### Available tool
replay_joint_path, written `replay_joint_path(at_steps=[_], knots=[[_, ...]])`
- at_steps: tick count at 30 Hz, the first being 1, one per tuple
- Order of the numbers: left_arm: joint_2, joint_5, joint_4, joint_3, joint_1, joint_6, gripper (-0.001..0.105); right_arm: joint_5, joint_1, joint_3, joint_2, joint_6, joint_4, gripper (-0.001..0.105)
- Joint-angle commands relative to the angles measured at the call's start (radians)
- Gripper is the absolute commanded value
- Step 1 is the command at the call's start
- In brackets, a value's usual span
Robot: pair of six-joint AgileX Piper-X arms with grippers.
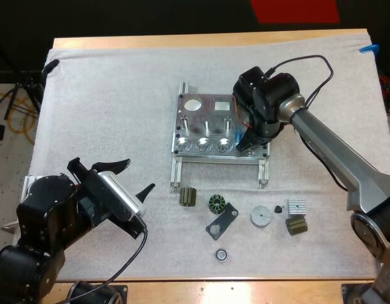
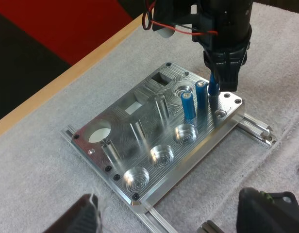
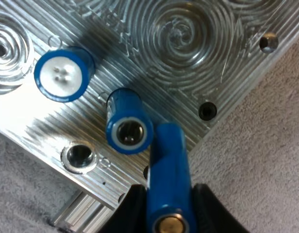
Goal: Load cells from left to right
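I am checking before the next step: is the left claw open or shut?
Open: the left claw has its two black fingers apart, nothing between them.

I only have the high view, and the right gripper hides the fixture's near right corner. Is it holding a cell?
Observer: Yes. In the right wrist view the right gripper is shut on a blue cell.
Operator: Any cells standing in the fixture yet?
Observer: Two. The left wrist view shows cell one and cell two standing on the fixture, in a row with the held one.
Operator: Are they the same way up?
Observer: Seemingly not. Cell one has a white top, cell two a dark hollow one.
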Motion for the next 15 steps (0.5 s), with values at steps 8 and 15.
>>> replay_joint_path(at_steps=[8, 15], knots=[[-0.003, 0.007, -0.011, 0.001, 0.001, -0.013, 0.059, 0.005, -0.003, 0.012, 0.008, -0.005, -0.009, 0.000], [-0.003, 0.007, -0.011, 0.001, 0.001, -0.013, 0.059, 0.059, -0.003, 0.013, 0.008, 0.000, -0.005, 0.000]])
